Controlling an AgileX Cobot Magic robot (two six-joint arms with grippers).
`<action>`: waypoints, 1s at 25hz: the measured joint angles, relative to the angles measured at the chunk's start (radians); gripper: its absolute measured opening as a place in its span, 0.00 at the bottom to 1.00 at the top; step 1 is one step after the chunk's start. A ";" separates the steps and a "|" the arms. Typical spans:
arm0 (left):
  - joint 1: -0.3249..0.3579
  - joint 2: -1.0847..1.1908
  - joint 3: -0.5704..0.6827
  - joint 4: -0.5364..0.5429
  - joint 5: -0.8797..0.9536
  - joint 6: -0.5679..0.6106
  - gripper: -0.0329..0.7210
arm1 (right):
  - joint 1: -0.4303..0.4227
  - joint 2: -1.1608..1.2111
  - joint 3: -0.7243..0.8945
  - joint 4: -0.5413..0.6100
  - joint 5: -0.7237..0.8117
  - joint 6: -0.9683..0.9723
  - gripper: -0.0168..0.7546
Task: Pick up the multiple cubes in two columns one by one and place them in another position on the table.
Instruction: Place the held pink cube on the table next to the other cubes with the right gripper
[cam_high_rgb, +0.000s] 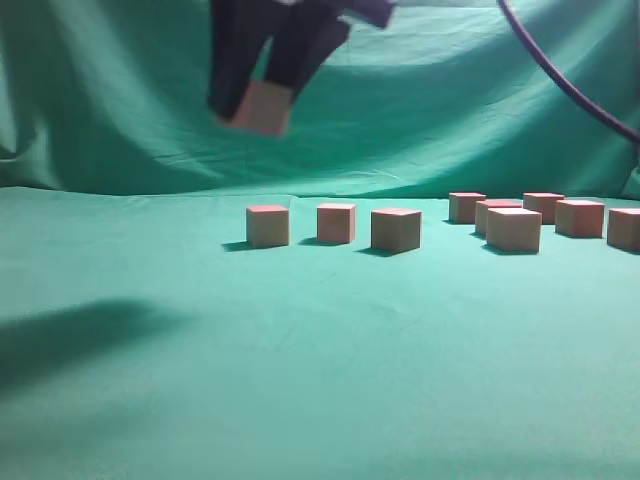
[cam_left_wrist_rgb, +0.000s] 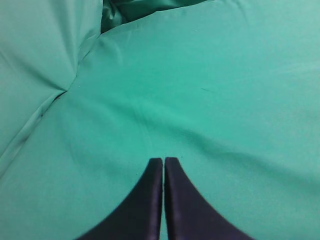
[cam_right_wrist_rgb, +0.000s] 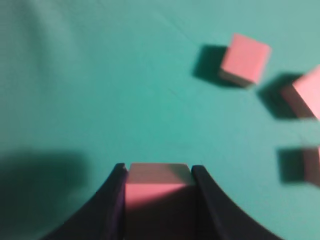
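My right gripper (cam_high_rgb: 256, 122) hangs high above the green cloth and is shut on a wooden cube with a pink top (cam_high_rgb: 264, 103). The held cube shows between the jaws (cam_right_wrist_rgb: 158, 171) in the right wrist view (cam_right_wrist_rgb: 157, 186). Below it, three cubes stand in a row: left (cam_high_rgb: 267, 225), middle (cam_high_rgb: 336, 222), right (cam_high_rgb: 396, 229). The right wrist view shows one of them (cam_right_wrist_rgb: 245, 59) and parts of two others (cam_right_wrist_rgb: 306, 93) (cam_right_wrist_rgb: 312, 165). Several more cubes form a cluster at the right (cam_high_rgb: 513, 229). My left gripper (cam_left_wrist_rgb: 163, 160) is shut and empty over bare cloth; it is out of the exterior view.
Green cloth (cam_high_rgb: 320, 380) covers the table and rises as a backdrop behind. A dark cable (cam_high_rgb: 560, 75) crosses the upper right. A broad shadow (cam_high_rgb: 70, 335) lies on the cloth at the front left. Cloth folds (cam_left_wrist_rgb: 65, 90) show in the left wrist view.
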 joint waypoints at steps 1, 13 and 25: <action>0.000 0.000 0.000 0.000 0.000 0.000 0.04 | 0.008 0.034 -0.037 0.000 0.004 -0.016 0.33; 0.000 0.000 0.000 0.000 0.000 0.000 0.04 | 0.019 0.325 -0.325 -0.103 0.109 0.507 0.33; 0.000 0.000 0.000 0.000 0.000 0.000 0.04 | 0.019 0.371 -0.331 -0.171 0.043 0.623 0.33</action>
